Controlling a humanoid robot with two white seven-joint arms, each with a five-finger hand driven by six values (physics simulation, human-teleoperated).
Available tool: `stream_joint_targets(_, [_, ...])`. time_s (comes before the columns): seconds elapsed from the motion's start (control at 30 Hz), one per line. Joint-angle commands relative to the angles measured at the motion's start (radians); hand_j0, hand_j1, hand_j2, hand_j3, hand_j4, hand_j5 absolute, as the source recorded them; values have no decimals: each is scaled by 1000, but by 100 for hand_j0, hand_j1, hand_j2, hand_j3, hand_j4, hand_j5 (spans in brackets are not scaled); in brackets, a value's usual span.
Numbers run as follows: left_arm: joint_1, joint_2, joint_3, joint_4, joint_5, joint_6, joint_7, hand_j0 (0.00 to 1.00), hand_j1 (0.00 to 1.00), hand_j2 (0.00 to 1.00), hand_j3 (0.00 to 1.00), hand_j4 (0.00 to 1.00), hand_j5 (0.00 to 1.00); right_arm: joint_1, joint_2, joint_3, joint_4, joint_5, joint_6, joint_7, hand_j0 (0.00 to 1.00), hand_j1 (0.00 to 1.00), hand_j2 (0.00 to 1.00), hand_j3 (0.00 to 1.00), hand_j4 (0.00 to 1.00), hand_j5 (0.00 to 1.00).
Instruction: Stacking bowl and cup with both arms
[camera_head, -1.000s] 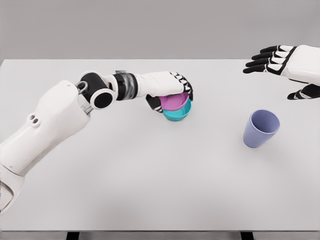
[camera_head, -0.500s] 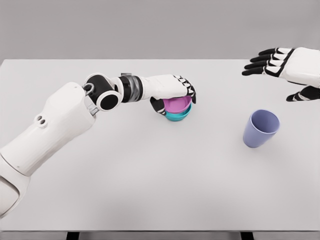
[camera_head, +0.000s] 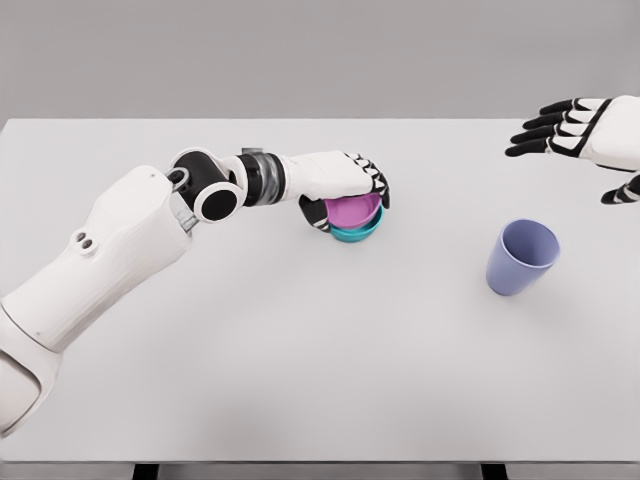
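Pink bowl (camera_head: 352, 210): nested in teal bowl (camera_head: 356, 232), mid-counter, slightly right of centre toward the far edge. Left hand (camera_head: 345, 185): fingers curled over the pink bowl's rim, gripping it. Lavender cup (camera_head: 522, 257): upright, well apart at right on white counter (camera_head: 300, 380). Right hand (camera_head: 590, 140): fingers spread, holding nothing, above the far right corner.

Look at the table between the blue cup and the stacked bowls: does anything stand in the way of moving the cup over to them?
Nothing visible does. The table is bare between the blue cup and the pink bowl nested in the teal bowl. Only the left hand, gripping the pink bowl, covers the stack.
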Motion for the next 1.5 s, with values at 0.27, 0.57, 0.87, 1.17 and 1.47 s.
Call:
stream_joint_targets(0.27, [0, 0, -1, 7, 3, 0, 1, 100, 100, 100, 100, 100, 100, -2, -14, 5, 0, -5, 3, -1, 100, 100, 100, 100, 100, 100])
stream_joint_targets(0.57, [0, 3, 1, -7, 7, -1, 1, 100, 100, 100, 100, 100, 100, -8, -15, 12, 0, -7, 3, -1, 100, 100, 100, 100, 100, 100])
stream_joint_targets(0.87, [-6, 204, 101, -295, 131, -6, 1, 100, 100, 100, 100, 100, 100, -89, -33, 187, -1, -4, 3, -1, 100, 100, 100, 100, 100, 100])
stream_joint_targets(1.17, [213, 853, 191, -316, 943, -397, 1, 100, 100, 100, 100, 100, 100, -98, -78, 279, 0, -1, 3, -1, 100, 100, 100, 100, 100, 100])
stream_joint_targets(1.47, [299, 839, 211, -190, 922, -397, 1, 100, 100, 100, 100, 100, 100, -98, -41, 322, 11, 18, 3, -1, 100, 100, 100, 100, 100, 100])
